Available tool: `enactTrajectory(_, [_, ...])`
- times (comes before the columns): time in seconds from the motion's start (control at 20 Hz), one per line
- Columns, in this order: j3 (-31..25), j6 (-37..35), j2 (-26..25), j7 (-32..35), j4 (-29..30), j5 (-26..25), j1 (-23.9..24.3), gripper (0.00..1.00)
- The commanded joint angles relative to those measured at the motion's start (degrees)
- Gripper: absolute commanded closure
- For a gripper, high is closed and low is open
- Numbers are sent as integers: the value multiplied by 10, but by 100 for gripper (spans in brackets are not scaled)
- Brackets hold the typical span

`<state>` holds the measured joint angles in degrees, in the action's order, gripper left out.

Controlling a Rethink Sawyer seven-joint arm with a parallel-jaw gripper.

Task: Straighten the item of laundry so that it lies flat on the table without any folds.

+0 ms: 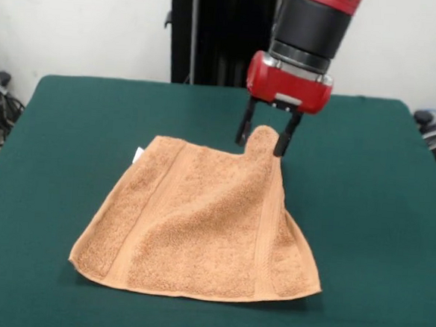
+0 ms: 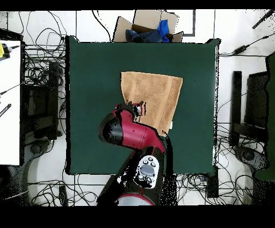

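The tan terry towel (image 1: 198, 229) lies mostly spread on the dark green table (image 1: 70, 138), near the middle. Its far right corner is pulled up into a peak. My gripper (image 1: 262, 146) stands over that peak with its black fingers (image 1: 242, 129) on either side, open around the raised corner. A small white tag (image 1: 138, 156) shows at the towel's far left corner. In the overhead view the towel (image 2: 156, 94) lies at the centre of the table (image 2: 91, 80), and my red arm (image 2: 131, 132) covers the corner nearest the base.
An open cardboard box (image 2: 140, 21) with blue cloth inside sits just past the table's far edge in the overhead view. Cables and equipment lie on the floor around the table. My black pedestal (image 1: 212, 36) stands behind the table's far side.
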<state>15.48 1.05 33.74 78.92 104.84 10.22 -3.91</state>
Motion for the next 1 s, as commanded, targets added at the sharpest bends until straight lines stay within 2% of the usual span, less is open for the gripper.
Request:
enactTrajectory(0.05, [-6,-4,-61,130,-28,29,12,0])
enactTrajectory(0.15, [-24,12,-77,132,-32,26,26,0])
enactTrajectory(0.3, [-17,10,-88,135,-42,32,15,0])
enactTrajectory(0.55, [-12,48,-126,142,-61,36,7,0])
enactTrajectory(0.65, [6,49,-146,144,-74,52,-11,0])
enactTrajectory(0.85, [73,30,-198,147,-112,115,-75,0])
enactTrajectory(1.0, [77,11,-203,147,-123,137,-87,0])
